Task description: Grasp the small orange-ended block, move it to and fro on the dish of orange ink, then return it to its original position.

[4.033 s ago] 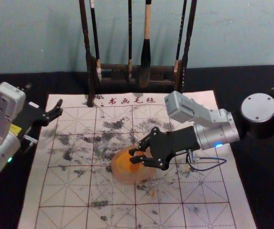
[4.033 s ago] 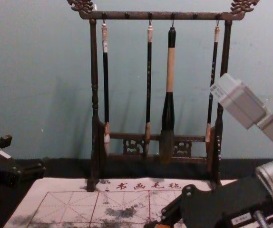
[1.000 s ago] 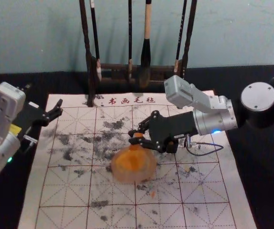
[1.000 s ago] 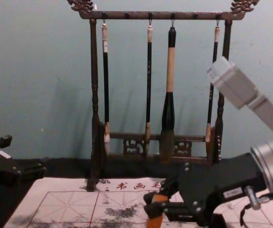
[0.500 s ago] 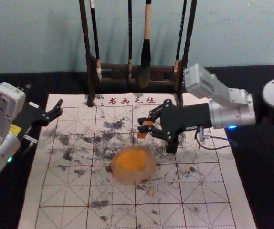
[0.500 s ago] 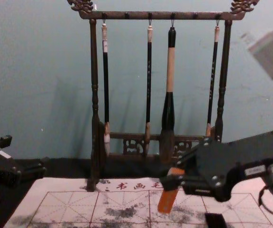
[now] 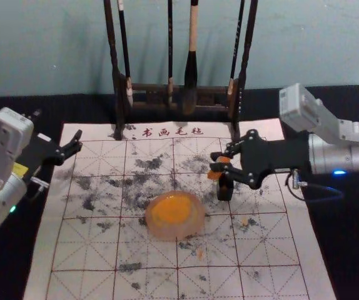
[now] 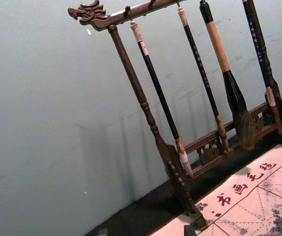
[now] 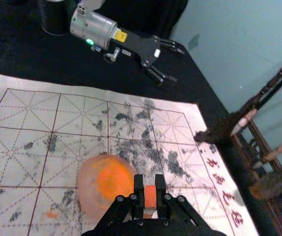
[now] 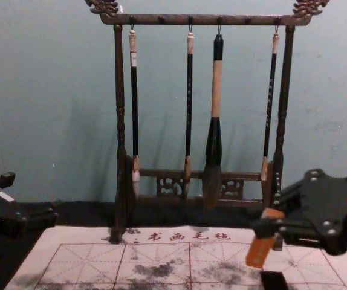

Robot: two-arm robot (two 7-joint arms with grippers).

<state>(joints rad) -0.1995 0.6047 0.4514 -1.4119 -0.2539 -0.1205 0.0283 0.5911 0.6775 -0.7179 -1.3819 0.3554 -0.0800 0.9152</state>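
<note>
The small orange-ended block (image 10: 259, 251) hangs between the two closed-in fingers of the right tool (image 9: 149, 182), which has hold of it near its upper end; the fingers stand apart only by the block's own thickness; seen from the chest, its long axis runs steeply but tilted, the lower end projecting below the grip and slanting toward the robot's left; the right arm is plainly the nearer; the dish (image 7: 154, 230) of orange ink (image 7: 173, 209) sits on the printed mat (image 7: 273, 281), to the left of the block and closer to the robot, and apart from it; a dark block (image 7: 224, 189) stands just beside the grip, on the robot's side; the left tool (image 7: 79, 140) waits idle over the far left edge of the mat, its fingers spread and holding nothing; the return appears to be the step in hand, and likely calls for straightening that tilt before lowering, lest the block clip its dark neighbour or topple on release.
</note>
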